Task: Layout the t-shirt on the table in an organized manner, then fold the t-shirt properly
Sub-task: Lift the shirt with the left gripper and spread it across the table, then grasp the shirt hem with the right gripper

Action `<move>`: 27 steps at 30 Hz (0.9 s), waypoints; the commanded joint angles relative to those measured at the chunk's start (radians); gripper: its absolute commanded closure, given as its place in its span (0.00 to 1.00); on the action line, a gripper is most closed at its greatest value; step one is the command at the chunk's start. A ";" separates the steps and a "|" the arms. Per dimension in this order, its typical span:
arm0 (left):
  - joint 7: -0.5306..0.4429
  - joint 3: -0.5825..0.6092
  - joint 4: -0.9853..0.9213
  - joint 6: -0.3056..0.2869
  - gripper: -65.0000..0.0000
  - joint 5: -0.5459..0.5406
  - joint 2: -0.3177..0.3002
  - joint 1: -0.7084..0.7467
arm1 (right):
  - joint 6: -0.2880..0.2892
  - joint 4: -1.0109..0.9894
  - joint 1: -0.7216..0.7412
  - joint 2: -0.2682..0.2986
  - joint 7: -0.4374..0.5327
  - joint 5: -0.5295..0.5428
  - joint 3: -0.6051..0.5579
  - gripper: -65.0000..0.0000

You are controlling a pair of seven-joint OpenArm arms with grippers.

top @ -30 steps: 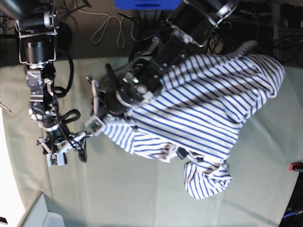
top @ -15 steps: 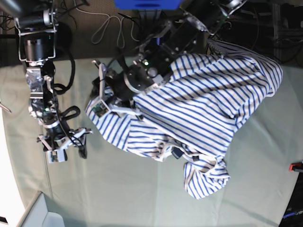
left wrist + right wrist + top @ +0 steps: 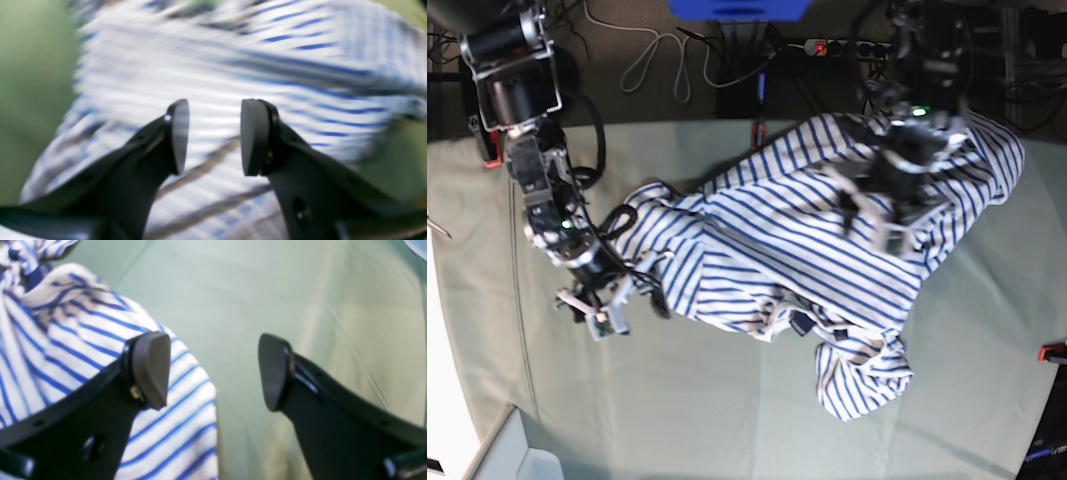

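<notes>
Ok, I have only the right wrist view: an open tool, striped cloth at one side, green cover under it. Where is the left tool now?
Observer: The left tool is over the t-shirt, well away from the right tool, which is at the shirt's other end.
Operator: Does it hold cloth?
Observer: No. Its pads stand apart with nothing between them.
Operator: Is the shirt flat?
Observer: No. It lies crumpled on the table, with one end bunched into a lump.

Striped t-shirt (image 3: 827, 250) rumpled on table (image 3: 727, 420) — both arms over it
</notes>
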 commanded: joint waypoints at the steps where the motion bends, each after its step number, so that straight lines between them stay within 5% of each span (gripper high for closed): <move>1: -0.015 -0.036 0.017 -0.001 0.61 -0.025 -0.002 -0.005 | 0.009 -0.005 0.048 0.003 -0.006 0.006 -0.032 0.36; 6: -0.013 -0.220 0.018 -0.001 0.61 -0.180 -0.011 0.027 | 0.009 -0.185 0.180 -0.056 -0.067 0.006 -0.182 0.36; 11: -0.013 -0.355 0.018 -0.001 0.61 -0.286 -0.013 0.069 | 0.009 -0.369 0.284 -0.117 -0.063 0.006 -0.199 0.36; 27: -0.013 -0.476 0.014 -0.003 0.61 -0.323 -0.013 0.084 | 0.009 -0.645 0.382 -0.175 -0.061 0.006 -0.204 0.43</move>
